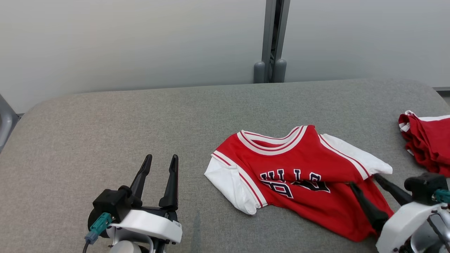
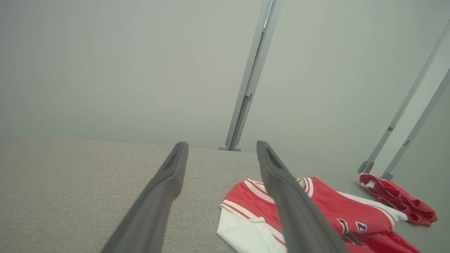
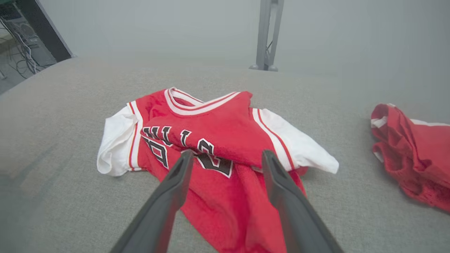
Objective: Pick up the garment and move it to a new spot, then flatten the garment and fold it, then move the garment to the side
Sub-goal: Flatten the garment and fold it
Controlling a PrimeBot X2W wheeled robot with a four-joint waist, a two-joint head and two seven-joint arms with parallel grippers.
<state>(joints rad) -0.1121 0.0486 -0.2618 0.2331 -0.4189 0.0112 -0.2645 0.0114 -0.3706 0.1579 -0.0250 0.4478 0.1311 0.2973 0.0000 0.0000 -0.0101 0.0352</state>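
Red jersey (image 1: 299,165) lies rumpled right of centre on the grey surface (image 1: 140,116), collar away from me, hem toward me. My right jaws hang spread, gripping nothing, over its near right corner; my left jaws, likewise spread, stand well apart.

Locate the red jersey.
In the head view the red jersey lies right of centre on the grey surface, its lower corner under the right hand, a second red garment farther right.

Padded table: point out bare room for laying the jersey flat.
Free: the left half of the table, from the left hand to the back edge, and the strip behind the jersey. Crowded: the right side, with jersey, right hand and a second red garment.
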